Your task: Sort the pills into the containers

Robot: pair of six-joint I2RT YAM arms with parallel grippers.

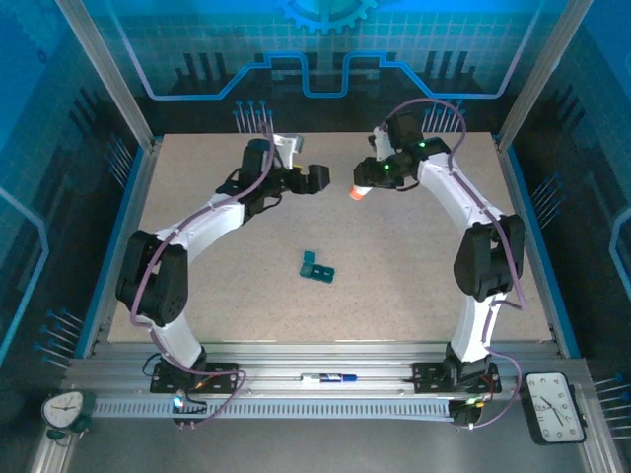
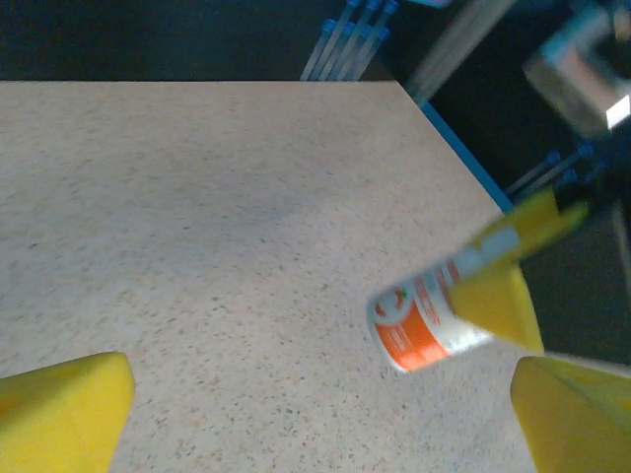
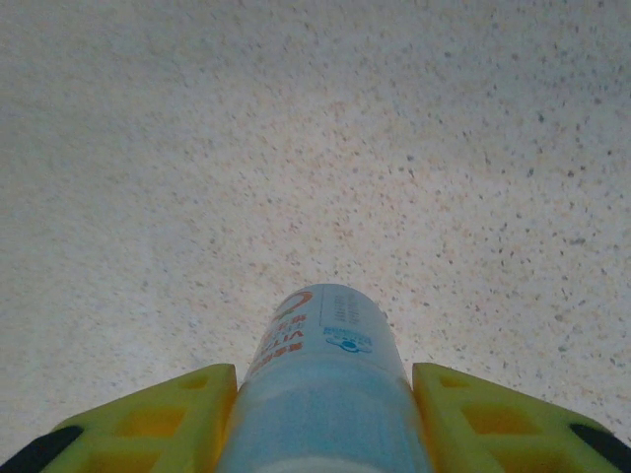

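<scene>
The right end effector grips the orange-and-white bottle above the far bench, the left end effector wide and empty just beside it. The teal pill box sits mid-bench, well apart. Sorting looks barely begun: no loose pills visible, every pill left to place.
</scene>
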